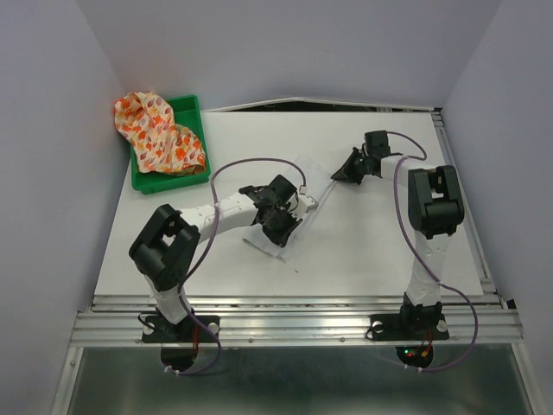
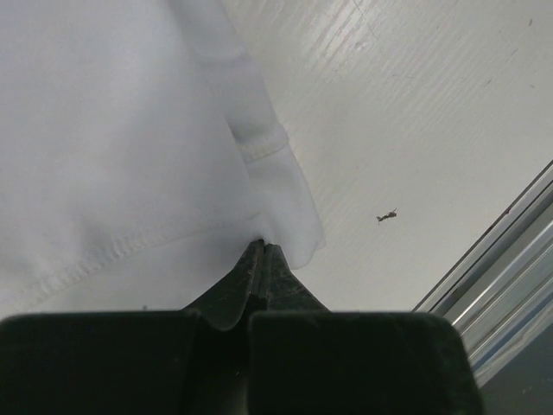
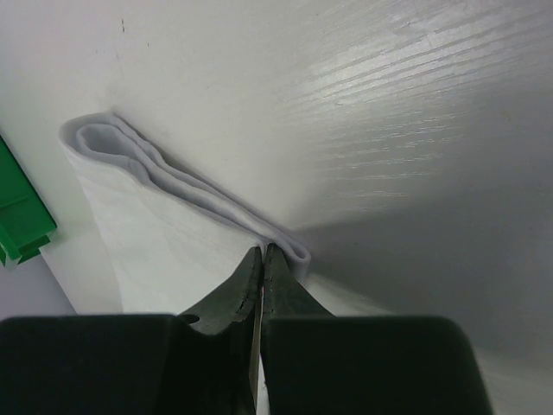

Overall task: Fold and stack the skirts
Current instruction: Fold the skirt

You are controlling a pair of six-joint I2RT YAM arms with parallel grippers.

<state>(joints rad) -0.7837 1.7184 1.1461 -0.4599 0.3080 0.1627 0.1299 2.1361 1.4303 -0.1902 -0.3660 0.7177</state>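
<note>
- White skirt (image 1: pixel 313 183): laid out at the middle of the table (image 1: pixel 371 251), apparently pulled straight for folding.
- Left pincer (image 2: pixel 262 251): clamped on its hem corner.
- Right pincer (image 3: pixel 262 252): clamped on the folded far edge.
- Printed skirt (image 1: pixel 155 134): heaped in the green tray (image 1: pixel 186 108), unfolded.

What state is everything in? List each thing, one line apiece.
left gripper: shut on the white skirt at its hem corner.
right gripper: shut on the white skirt's folded edge.
white skirt: folded in layers, lying on the table.
floral skirt: crumpled, unfolded, heaped in the green tray, spilling over its rim.
green tray: at the table's far left, holding the floral skirt.
</note>
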